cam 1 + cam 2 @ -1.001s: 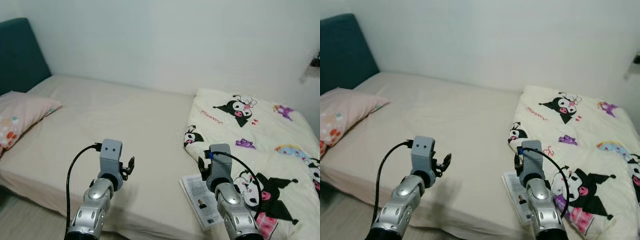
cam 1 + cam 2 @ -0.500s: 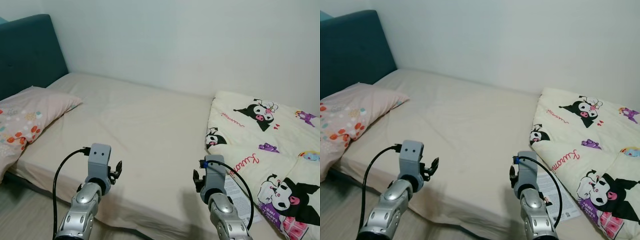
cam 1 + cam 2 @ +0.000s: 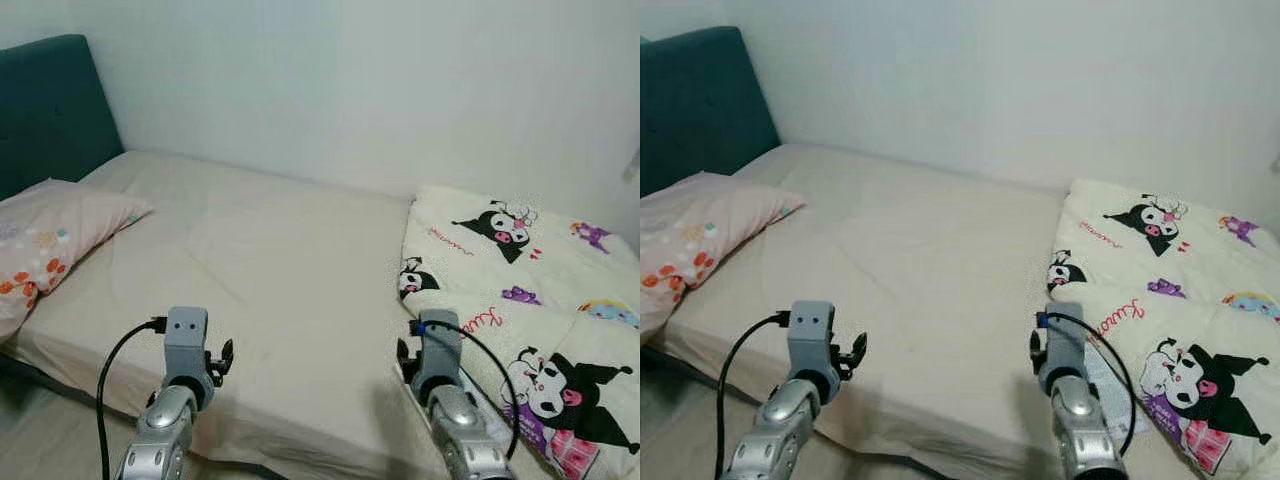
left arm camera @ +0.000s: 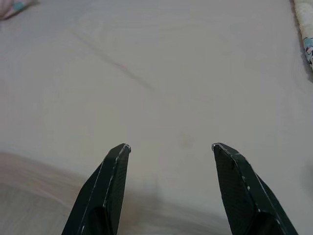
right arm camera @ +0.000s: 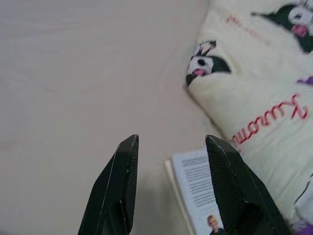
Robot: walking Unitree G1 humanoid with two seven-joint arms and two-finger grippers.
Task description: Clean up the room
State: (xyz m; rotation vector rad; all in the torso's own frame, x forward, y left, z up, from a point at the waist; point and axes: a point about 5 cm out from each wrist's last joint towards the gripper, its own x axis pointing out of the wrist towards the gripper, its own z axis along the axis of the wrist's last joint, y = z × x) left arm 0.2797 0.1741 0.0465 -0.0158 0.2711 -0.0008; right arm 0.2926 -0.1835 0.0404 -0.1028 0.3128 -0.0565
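Beige bed [image 3: 280,260], cream quilt [image 3: 520,290] with black-and-white cartoon figures (pink and purple touches), pink floral pillow [image 3: 50,240], teal headboard [image 3: 45,110].

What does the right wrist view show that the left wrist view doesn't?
Right wrist view: the booklet lying on the bed, partly tucked under the cartoon-print quilt, just ahead of the open right gripper. Left wrist view: the open left gripper over bare sheet, with a pillow corner at the far edge. Both show the beige sheet and some quilt edge.
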